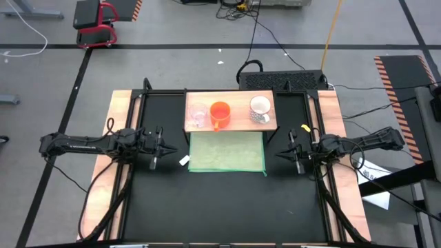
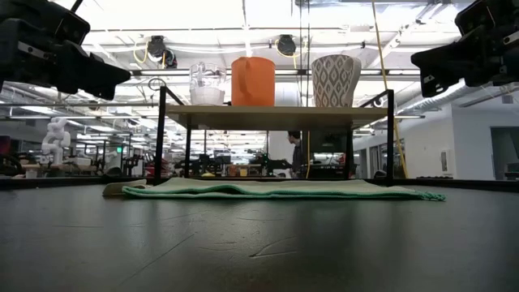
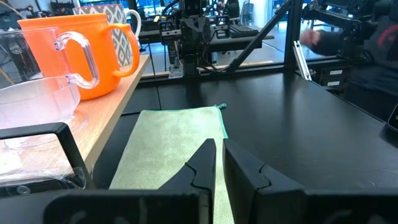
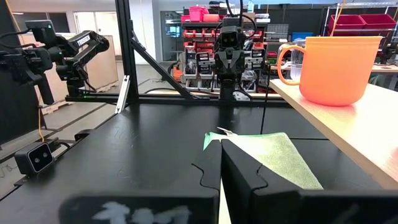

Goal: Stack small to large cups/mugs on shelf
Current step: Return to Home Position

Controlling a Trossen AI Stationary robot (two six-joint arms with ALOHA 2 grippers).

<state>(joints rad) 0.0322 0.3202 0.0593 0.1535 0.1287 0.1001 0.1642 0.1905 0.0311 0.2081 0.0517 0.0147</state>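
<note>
Three vessels stand upright in a row on the pale-wood shelf (image 1: 231, 128) at the table's far side: a clear cup (image 1: 198, 114) on the left, an orange handled mug (image 1: 220, 114) in the middle, a white patterned mug (image 1: 260, 107) on the right. In the low view the clear cup (image 2: 208, 84), orange mug (image 2: 253, 81) and white mug (image 2: 335, 81) rest by their bases on the shelf top (image 2: 276, 116). My left gripper (image 1: 167, 147) is shut and empty left of the green mat. My right gripper (image 1: 281, 152) is shut and empty right of it.
A green mat (image 1: 227, 152) lies flat on the black table under and in front of the shelf. A small white tag (image 1: 184, 161) lies at its left edge. Black shelf legs (image 2: 160, 134) stand at the corners. Wooden side strips (image 1: 120, 110) run along both table edges.
</note>
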